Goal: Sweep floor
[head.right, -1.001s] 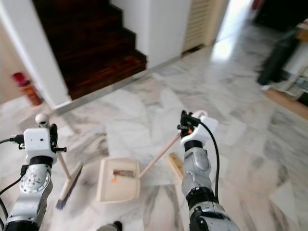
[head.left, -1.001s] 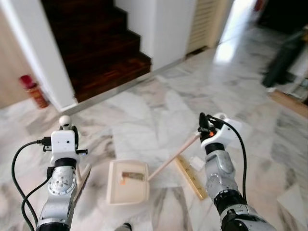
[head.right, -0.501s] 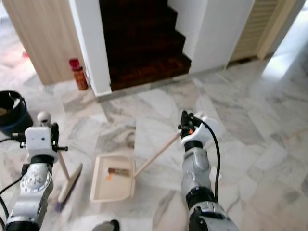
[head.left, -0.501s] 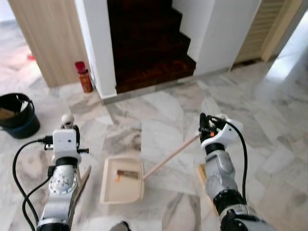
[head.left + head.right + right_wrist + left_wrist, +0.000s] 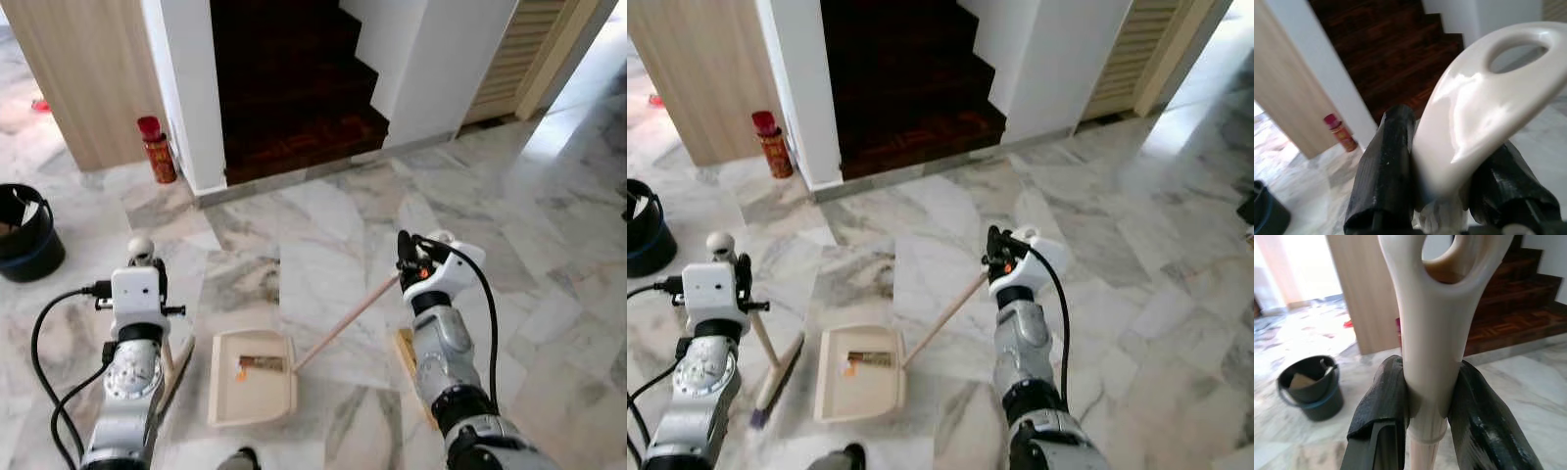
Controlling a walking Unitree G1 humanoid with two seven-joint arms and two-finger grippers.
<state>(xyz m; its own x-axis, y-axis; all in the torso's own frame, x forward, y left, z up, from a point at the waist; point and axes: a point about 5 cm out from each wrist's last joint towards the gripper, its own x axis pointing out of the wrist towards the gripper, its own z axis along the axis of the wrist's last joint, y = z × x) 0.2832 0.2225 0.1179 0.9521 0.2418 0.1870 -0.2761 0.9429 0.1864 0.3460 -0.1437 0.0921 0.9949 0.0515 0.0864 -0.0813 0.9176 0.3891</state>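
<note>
- Sweeping is at the gather-and-carry step: I am holding the broom [image 5: 772, 364] in my left fingers [image 5: 1380, 401] and the dustpan [image 5: 251, 377] by its long handle [image 5: 345, 323] in my right fingers [image 5: 1383, 171].
- Both pairs of fingers are clamped: the left pair is squeezing the cream neck just under the broom's hanging loop, and the right pair is pinching the white loop grip at the top of the dustpan handle.
- Broom head is resting on the marble floor [image 5: 323, 225] at lower left of the frame, just beside the dustpan, which is lying flat at bottom centre with a little brown and orange debris [image 5: 257, 365] inside.
- A black bucket [image 5: 29, 233] is standing at the left edge, well apart from the pan; I am judging it the likely place to empty into.
- Next move, as I judge it, is calling for keeping the pan level while turning towards that bucket, so nothing slides out.
- Compared with half a second ago, the whole view is shifting slightly, so my head is moving; pan, broom and both grips are staying as they were.
</note>
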